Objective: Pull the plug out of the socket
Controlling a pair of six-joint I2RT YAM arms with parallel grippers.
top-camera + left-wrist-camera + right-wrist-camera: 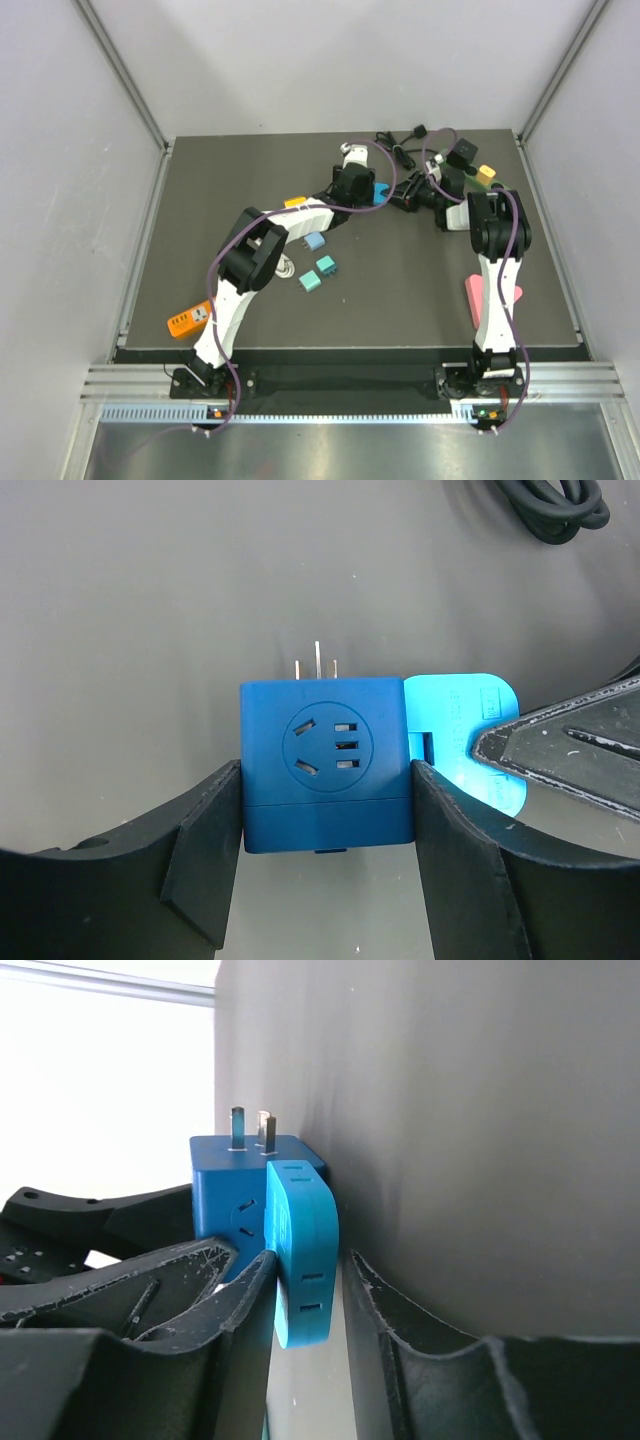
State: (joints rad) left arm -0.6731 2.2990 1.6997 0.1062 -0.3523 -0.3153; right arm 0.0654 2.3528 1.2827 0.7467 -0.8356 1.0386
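Left hand (325,777) clamps the dark-blue cube socket (324,750), far centre of the table (150,600). Right hand (307,1260) is narrow around the light-blue plug (300,1215), pads at its faces; cannot tell if the grip is firm. Plug not yet out, sits flush on the socket's side. Remaining: the pull.

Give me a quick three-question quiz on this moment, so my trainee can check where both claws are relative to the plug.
1. True or false: the left claw has a finger on each side of the dark blue socket cube.
2. What sits between the fingers of the right claw? A) a screwdriver B) the light blue plug C) a cup
3. Fill in: the cube's bare metal prongs number ____.
Key: 1 true; 2 B; 3 three.
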